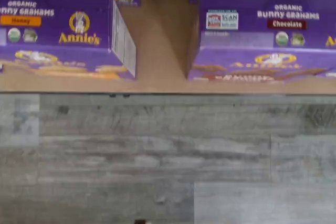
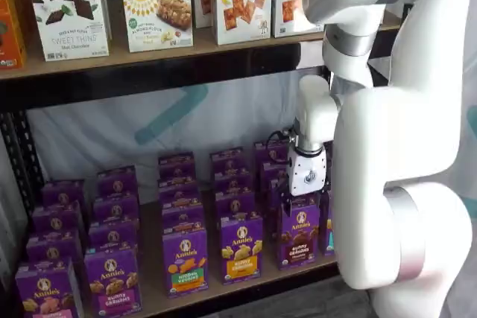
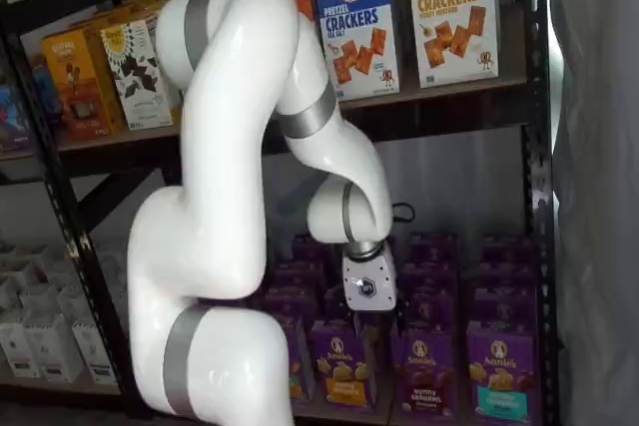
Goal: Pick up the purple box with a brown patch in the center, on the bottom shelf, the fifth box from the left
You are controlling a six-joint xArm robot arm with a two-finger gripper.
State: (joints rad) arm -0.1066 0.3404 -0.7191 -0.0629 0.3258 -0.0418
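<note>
Hanging just above the small purple Annie's carton picturing brown cookies (image 2: pixel 299 231), the white-bodied gripper (image 2: pixel 306 193) is open and empty. That carton stands front-row on the tan wooden bottom shelf (image 2: pixel 153 296).

"Bunny Grahams Chocolate" on the purple box (image 1: pixel 262 35); "Annie's", "Honey" on its neighbour carton (image 1: pixel 63 35).

purple box (image 2: pixel 299 232) front row, bottom shelf (image 2: pixel 223 288); end effector (image 2: pixel 307 193) seemingly above
</note>
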